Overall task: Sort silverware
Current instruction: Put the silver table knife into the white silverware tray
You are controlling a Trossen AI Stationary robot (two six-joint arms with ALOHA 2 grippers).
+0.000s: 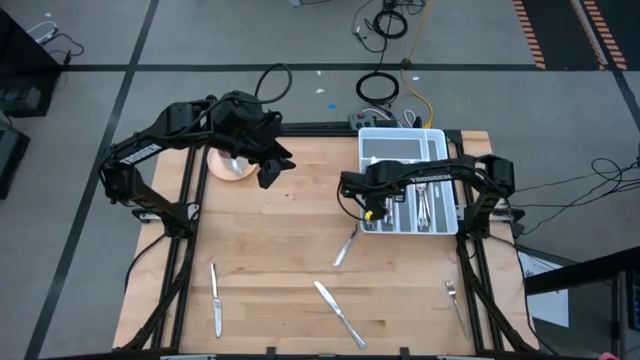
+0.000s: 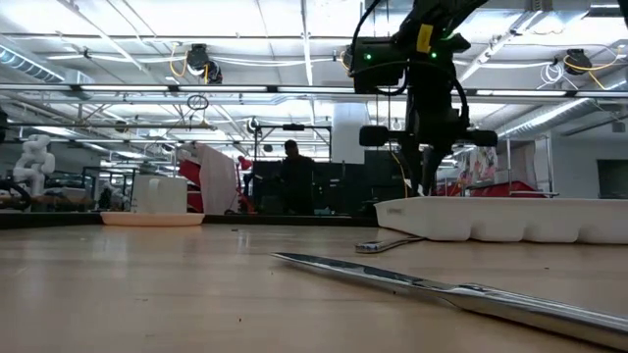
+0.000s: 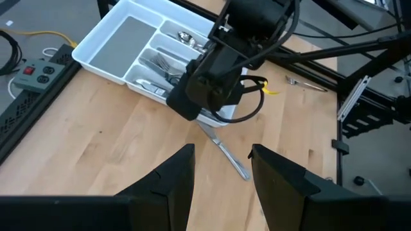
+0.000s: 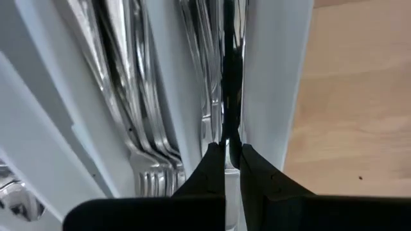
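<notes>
My right gripper (image 1: 372,207) (image 2: 428,167) stands over the white tray (image 1: 400,150), above its narrow compartment nearest the table's left, and is shut on a slim silver piece (image 4: 226,138). Forks (image 4: 149,163) lie in the compartment beside it. Loose silverware lies flat on the table: a knife (image 1: 215,298), a second knife (image 1: 340,313) (image 2: 442,287), a piece (image 1: 346,246) (image 3: 225,151) just off the tray's near left corner, and a fork (image 1: 455,300). My left gripper (image 1: 268,166) (image 3: 221,173) hangs open beside the pink bowl (image 1: 228,166). My right gripper pinches the slim silver piece (image 4: 226,144), seen edge-on, between its two fingertips (image 4: 212,168). The fingers come from above, pointing down into the tray's outer compartment. The piece runs along that compartment, close to the tray's wall (image 4: 270,77). Whether it rests on the tray's floor, I cannot tell.
The tray sits at the table's far right and its other compartments hold more silverware. A power strip (image 3: 35,74) and cables lie beyond the table's far edge. The pink bowl (image 2: 152,218) sits at the far left. Bare wood spreads across the table's middle (image 1: 280,240).
</notes>
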